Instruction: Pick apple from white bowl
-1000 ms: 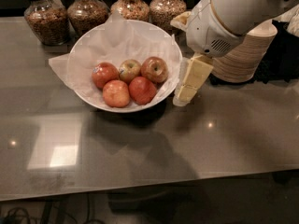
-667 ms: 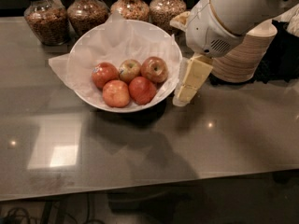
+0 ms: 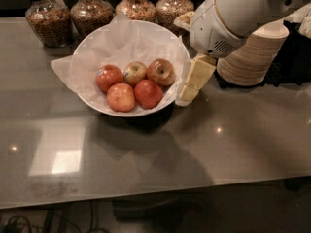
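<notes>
Your gripper [image 3: 192, 81] is hovering just outside the white bowl [image 3: 83, 64]; it is fully open. Descending here, you're risking clipping the rim and missing the apple [image 3: 161, 72].

Polished grey tabletop [image 3: 146, 149]: glossy, with light glints and a pale reflected patch noted. Wide round white bowl [image 3: 99, 108]: smooth, faintly sheened, lined with crinkled matt white paper [image 3: 126, 42]. Round dull-red apple [image 3: 161, 72] with yellowish-tan stem patch: skin seen as waxy and lightly shiny. Cream gripper [image 3: 192, 84], found just beside the bowl's right rim: matt, plastic-like. White arm casing [image 3: 233, 18]: smooth satin plastic. Clear glass jars [image 3: 43, 21]: glossy. Stacked beige paper bowls [image 3: 250, 57]: matt.
</notes>
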Robot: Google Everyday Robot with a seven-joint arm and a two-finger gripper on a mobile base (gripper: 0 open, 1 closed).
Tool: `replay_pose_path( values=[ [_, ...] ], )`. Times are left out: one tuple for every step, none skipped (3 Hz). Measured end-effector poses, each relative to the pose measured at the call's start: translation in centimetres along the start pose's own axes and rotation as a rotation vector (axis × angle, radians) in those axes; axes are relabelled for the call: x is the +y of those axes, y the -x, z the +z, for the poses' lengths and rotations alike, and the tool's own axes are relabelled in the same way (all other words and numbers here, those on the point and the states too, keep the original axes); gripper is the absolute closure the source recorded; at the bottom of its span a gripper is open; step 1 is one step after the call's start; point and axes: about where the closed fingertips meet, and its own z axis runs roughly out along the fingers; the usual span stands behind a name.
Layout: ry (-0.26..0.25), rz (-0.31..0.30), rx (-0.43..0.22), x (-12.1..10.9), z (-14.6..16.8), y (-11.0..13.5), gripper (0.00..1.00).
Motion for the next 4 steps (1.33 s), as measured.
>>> replay_pose_path(
  values=[
    [0.010, -0.016, -0.016, -1.0, 1.0, 0.2, 0.01],
    [0.024, -0.026, -0.027, -1.6, 1.8, 0.1, 0.12],
    [0.040, -0.036, -0.037, -2.2, 2.8, -0.2, 0.27],
    [0.069, -0.050, -0.055, -2.6, 5.1, -0.7, 0.25]
  ],
)
